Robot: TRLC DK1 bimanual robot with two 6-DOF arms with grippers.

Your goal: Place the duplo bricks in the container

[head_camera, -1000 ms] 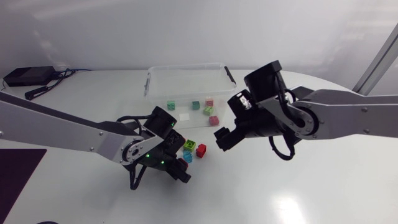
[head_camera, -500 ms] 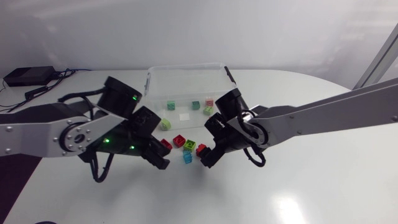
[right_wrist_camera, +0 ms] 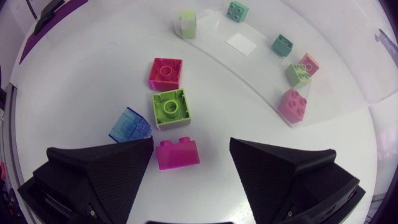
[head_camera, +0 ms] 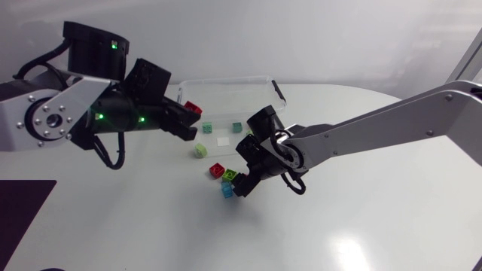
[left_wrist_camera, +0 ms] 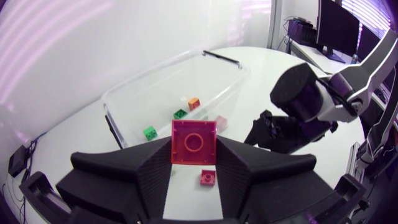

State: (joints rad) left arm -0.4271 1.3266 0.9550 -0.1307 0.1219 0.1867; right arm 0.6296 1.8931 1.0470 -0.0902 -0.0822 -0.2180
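Head view: left gripper (head_camera: 188,119) clamped on a red brick (head_camera: 193,108), raised at the left near corner of the container (head_camera: 226,80). Several bricks already lie inside.

Left wrist view: that brick sits between both fingers, with the container ahead.

Right wrist view: right gripper (right_wrist_camera: 189,155) spread apart, astride a magenta brick (right_wrist_camera: 178,153) on the table. A green brick (right_wrist_camera: 170,107), a loose red brick (right_wrist_camera: 165,71) and a blue brick (right_wrist_camera: 129,124) lie beyond it. Judged roughly half done.

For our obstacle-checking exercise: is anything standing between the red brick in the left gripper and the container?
Nothing visible does. The left gripper is shut on the red brick, and the uncovered container lies just ahead.
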